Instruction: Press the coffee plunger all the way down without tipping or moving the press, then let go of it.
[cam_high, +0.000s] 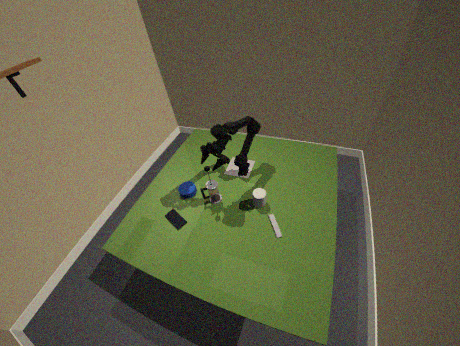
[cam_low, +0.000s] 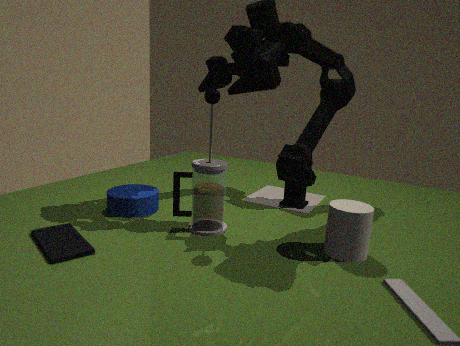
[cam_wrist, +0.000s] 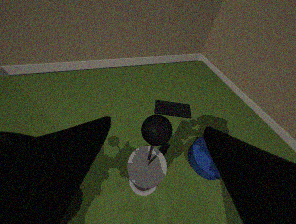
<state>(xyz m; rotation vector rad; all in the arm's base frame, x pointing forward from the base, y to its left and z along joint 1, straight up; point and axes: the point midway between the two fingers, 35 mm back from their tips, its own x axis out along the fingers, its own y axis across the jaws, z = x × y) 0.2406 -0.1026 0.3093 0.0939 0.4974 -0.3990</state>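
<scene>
The coffee press (cam_high: 212, 189) (cam_low: 208, 205) (cam_wrist: 144, 170) stands upright, a clear cylinder with a pale lid and a black handle. Its plunger is up: a thin rod (cam_low: 211, 132) rises high above the lid to a round black knob (cam_high: 207, 169) (cam_low: 212, 96) (cam_wrist: 156, 131). My gripper (cam_high: 208, 165) (cam_low: 215, 91) (cam_wrist: 157, 126) is open and empty, with its fingertips close to knob height. In the wrist view the knob shows between the two spread fingers. Whether a finger touches the knob cannot be told.
A blue round block (cam_high: 187, 189) (cam_low: 133, 201) (cam_wrist: 204, 159) is beside the press on its handle side. A black flat slab (cam_high: 176, 219) (cam_low: 62, 243) (cam_wrist: 172, 108), a white cylinder (cam_high: 259, 197) (cam_low: 348, 231) and a pale flat bar (cam_high: 275, 226) (cam_low: 421, 310) also lie around on the green surface.
</scene>
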